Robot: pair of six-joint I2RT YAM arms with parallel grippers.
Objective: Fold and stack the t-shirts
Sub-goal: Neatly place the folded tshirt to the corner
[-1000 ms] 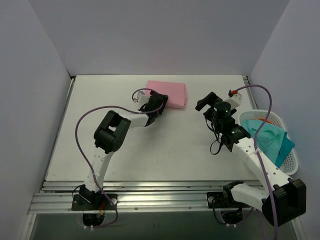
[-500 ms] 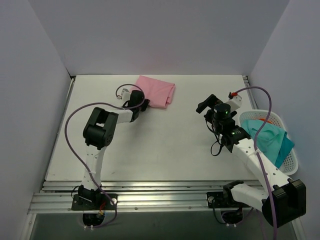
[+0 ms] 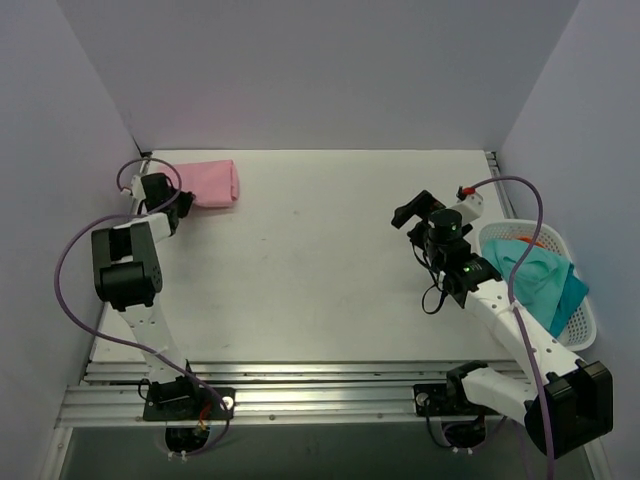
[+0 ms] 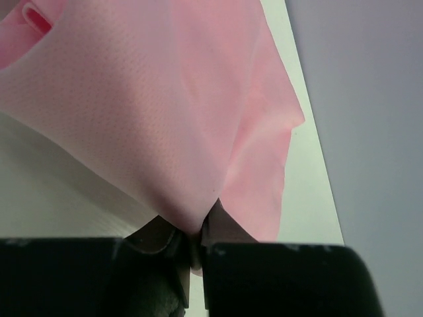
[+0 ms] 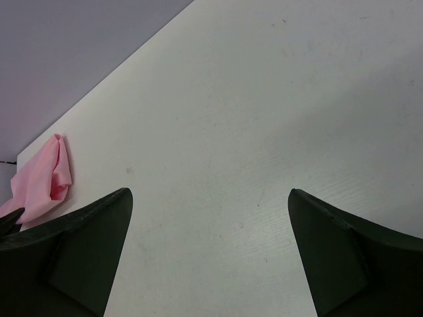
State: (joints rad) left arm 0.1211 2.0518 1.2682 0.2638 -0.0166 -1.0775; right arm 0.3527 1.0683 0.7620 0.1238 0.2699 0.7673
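Top external: left arm is folded sharply, elbow raised over the left edge of the table (image 3: 320, 290), forearm stretched to the far-left corner. Left gripper (image 3: 180, 200) is clamped on the near-left edge of the pink t-shirt (image 3: 210, 183). The shirt is folded to a small rectangle and is at the far-left corner with its near edge held up off the table, close to the back wall.

Left wrist: left gripper (image 4: 195, 232) is seen with jaws pressed together on a pinched fold of the pink t-shirt (image 4: 158, 112). The cloth fans out and drapes away from the pinch.

Right arm is extended diagonally from its near-right base, wrist held above the right-middle of the table. Right gripper (image 3: 416, 208) is pointed far-left, well apart from the shirt.

Right wrist: right gripper (image 5: 208, 195) jaws are spread wide, with only table surface seen between them. Pink t-shirt (image 5: 39, 181) is visible far off at the left.

Basket (image 3: 587, 310) sits at the right edge beside the right forearm, with teal cloth (image 3: 535, 278) heaped in it.
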